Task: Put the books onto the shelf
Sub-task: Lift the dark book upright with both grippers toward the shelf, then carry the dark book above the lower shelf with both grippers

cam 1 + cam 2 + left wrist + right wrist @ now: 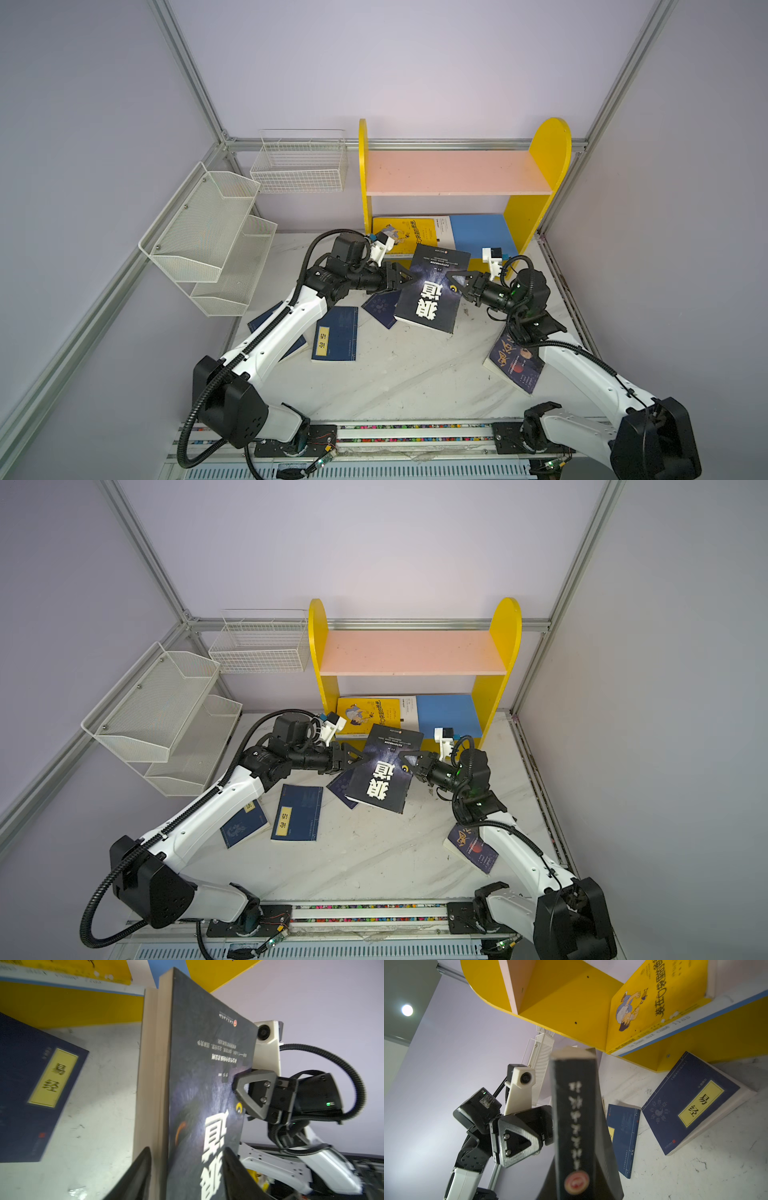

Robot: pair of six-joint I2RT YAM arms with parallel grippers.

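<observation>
A dark book (432, 291) (384, 771) with large white characters hangs tilted above the table, in front of the yellow shelf (457, 172) (411, 652). My right gripper (451, 277) (577, 1157) is shut on its spine edge. My left gripper (409, 278) (187, 1150) stands open around the opposite page edge, its fingers apart from the book. A yellow book (403, 237) (654, 1007) lies on a white one on the blue lower board. Three navy books (336, 334) (266, 322) (380, 307) and a dark illustrated one (515, 363) lie on the table.
A white mesh tiered rack (208, 237) stands at the left and a white wire basket (299, 164) at the back, beside the shelf. The pink upper board holds nothing. Both arms' bases sit on a rail (415, 434) along the front edge.
</observation>
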